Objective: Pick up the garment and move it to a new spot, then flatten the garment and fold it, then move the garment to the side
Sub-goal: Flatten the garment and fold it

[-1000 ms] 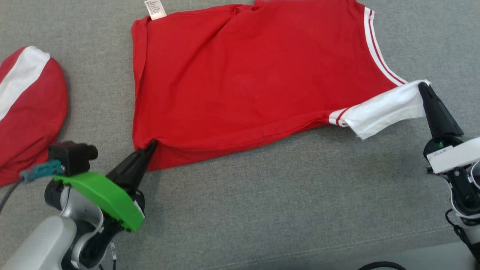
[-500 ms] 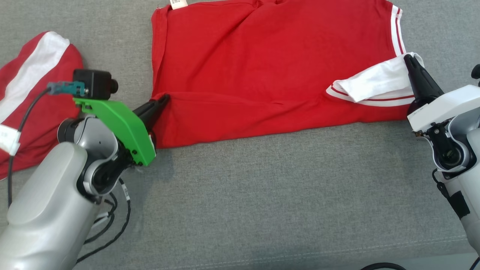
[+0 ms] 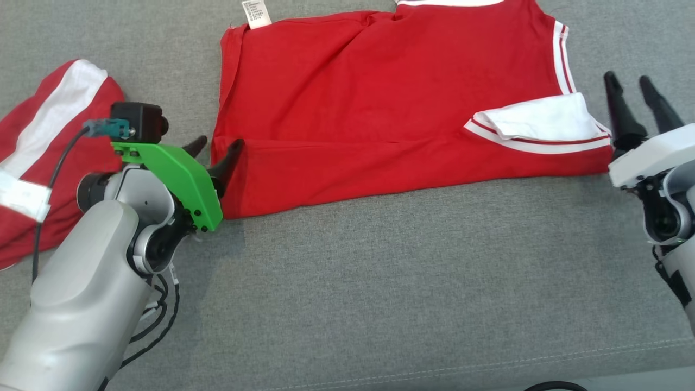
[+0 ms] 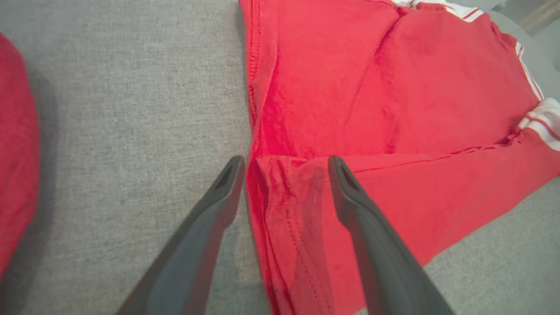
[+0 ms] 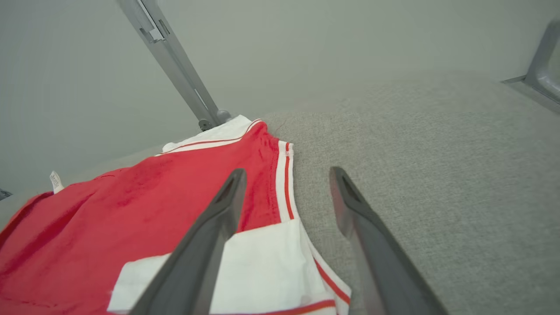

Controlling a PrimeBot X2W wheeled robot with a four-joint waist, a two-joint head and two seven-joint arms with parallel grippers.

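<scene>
Smooth red cloth garment [image 3: 380, 108], white-striped trim, lying flat on coarse grey woven cushion [image 3: 380, 298]. Spread left gripper [image 3: 219, 144] astride folded hem corner; spread right gripper [image 3: 627, 78] just beside white sleeve [image 3: 543, 117].

Garment [image 3: 380, 98] folded, L tool [image 3: 221, 141], R tool [image 3: 628, 77] splayed

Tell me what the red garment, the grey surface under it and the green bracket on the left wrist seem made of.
Red garment: soft knit fabric, likely cotton jersey, matte; it creases and has stitched hems.
Grey surface: woven upholstery-like cloth, matte, flecked weave and a sewn seam.
Green bracket: rigid plastic, smooth, even colour, dark screw heads; possibly printed.
</scene>
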